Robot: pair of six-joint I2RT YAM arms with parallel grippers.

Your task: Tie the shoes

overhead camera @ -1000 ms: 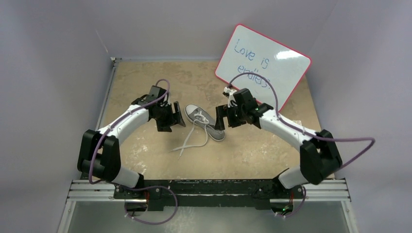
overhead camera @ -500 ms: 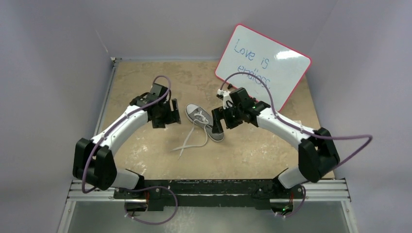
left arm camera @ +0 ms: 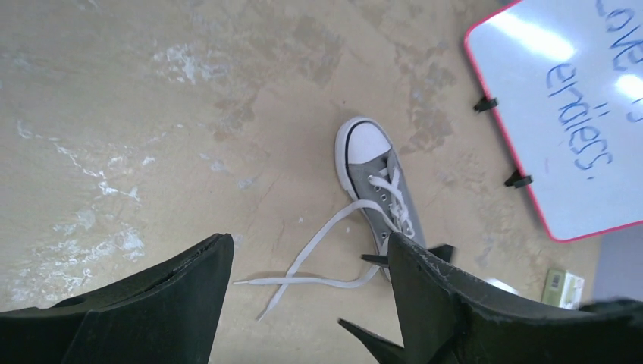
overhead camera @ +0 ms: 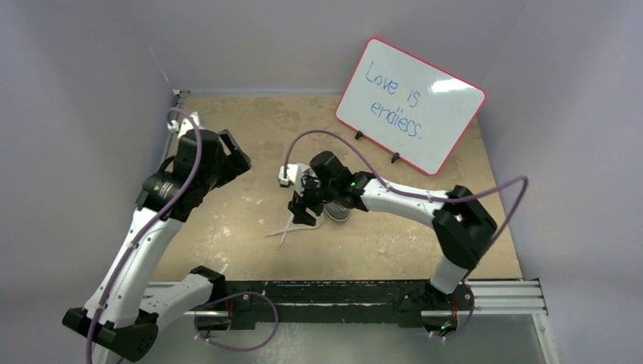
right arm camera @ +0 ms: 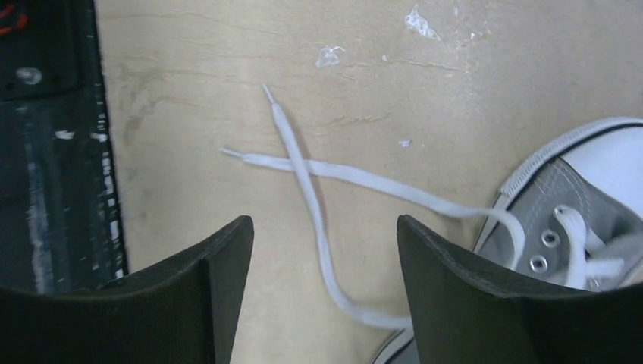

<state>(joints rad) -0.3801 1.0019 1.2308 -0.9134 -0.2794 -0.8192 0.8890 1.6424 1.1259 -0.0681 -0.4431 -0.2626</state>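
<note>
Grey canvas sneaker [left arm camera: 377,180], white rubber toe cap [left arm camera: 367,142]; flat laces [right arm camera: 296,162] crossed.

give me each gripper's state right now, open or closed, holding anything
left gripper: open, holding nothing
right gripper: open, nothing gripped, positioned over the crossed laces

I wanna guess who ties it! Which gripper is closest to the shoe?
The right gripper, open over the shoe and its laces; the left gripper is far off left.
</note>
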